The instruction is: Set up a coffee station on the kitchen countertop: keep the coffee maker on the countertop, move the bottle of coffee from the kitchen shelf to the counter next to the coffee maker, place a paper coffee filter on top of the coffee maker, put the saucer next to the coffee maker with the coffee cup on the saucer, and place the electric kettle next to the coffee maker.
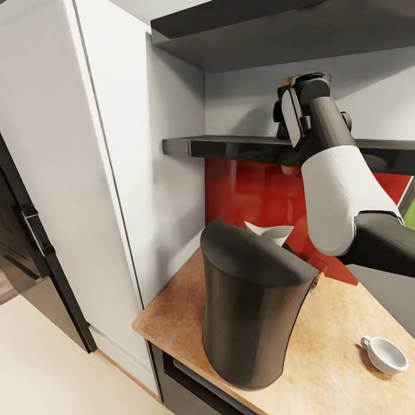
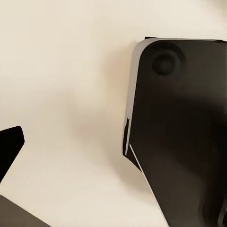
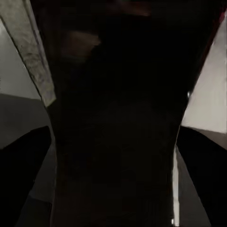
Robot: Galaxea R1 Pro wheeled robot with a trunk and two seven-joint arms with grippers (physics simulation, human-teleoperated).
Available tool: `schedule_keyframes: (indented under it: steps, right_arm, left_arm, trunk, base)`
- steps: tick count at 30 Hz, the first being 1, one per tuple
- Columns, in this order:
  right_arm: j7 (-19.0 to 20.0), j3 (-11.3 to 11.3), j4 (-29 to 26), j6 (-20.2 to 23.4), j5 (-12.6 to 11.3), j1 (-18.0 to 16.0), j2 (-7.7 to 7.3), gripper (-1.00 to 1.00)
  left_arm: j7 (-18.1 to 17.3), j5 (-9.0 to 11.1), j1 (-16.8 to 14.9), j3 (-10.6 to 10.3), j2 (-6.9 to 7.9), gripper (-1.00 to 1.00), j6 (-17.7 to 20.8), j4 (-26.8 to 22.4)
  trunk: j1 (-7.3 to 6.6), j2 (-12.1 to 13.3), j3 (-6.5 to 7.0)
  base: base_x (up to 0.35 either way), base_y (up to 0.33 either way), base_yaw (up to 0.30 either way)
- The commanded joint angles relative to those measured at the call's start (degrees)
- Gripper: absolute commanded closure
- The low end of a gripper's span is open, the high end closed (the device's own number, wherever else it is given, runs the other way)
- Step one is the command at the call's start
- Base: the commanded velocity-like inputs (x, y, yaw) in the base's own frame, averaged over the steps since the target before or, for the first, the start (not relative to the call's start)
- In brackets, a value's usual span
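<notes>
While the right arm [image 1: 340, 190] reaches up to the shelf [image 1: 230, 147], the step in hand looks to be fetching the bottle of coffee. The right pincer [image 1: 297, 92] is at shelf level, with a brownish cap-like bit [image 1: 286, 80] peeking just beyond it, likely the bottle. In the right wrist view a dark body [image 3: 113, 123] sits between the two fingers [image 3: 21, 179], very close, but whether they press on it or stand off I cannot tell.

Below the pincer on the counter [image 1: 340, 346] stands the coffee maker [image 1: 251, 311], with a white filter [image 1: 271, 232] behind its top; the cup [image 1: 385, 353] lies well off to the side (no saucer under it).

Next, as I judge it: confirm the grip, lift the bottle clear of the shelf lip, and bring it down beside the coffee maker without striking the filter.
</notes>
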Motion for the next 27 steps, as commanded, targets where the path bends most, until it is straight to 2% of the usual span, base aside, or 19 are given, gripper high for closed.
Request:
schedule_keyframes:
  steps: [1, 27]
  right_arm:
    - [0.0, -0.2, 0.0, 0.2, 0.1, -0.1, 0.07, 1.00]
    - [0.0, -0.2, -0.1, 0.1, 0.0, -0.1, 0.07, 1.00]
  left_arm:
    - [0.1, -0.3, 0.0, 0.3, -0.02, -1.00, -0.1, -0.1]
    - [0.0, -0.2, 0.0, 0.4, 0.15, -1.00, -0.1, -0.1]
  trunk:
    - [0.04, -0.1, -0.12]
    - [0.04, -0.1, -0.12]
  base:
    - [0.000, 0.000, 0.000]
    - [0.000, 0.000, 0.000]
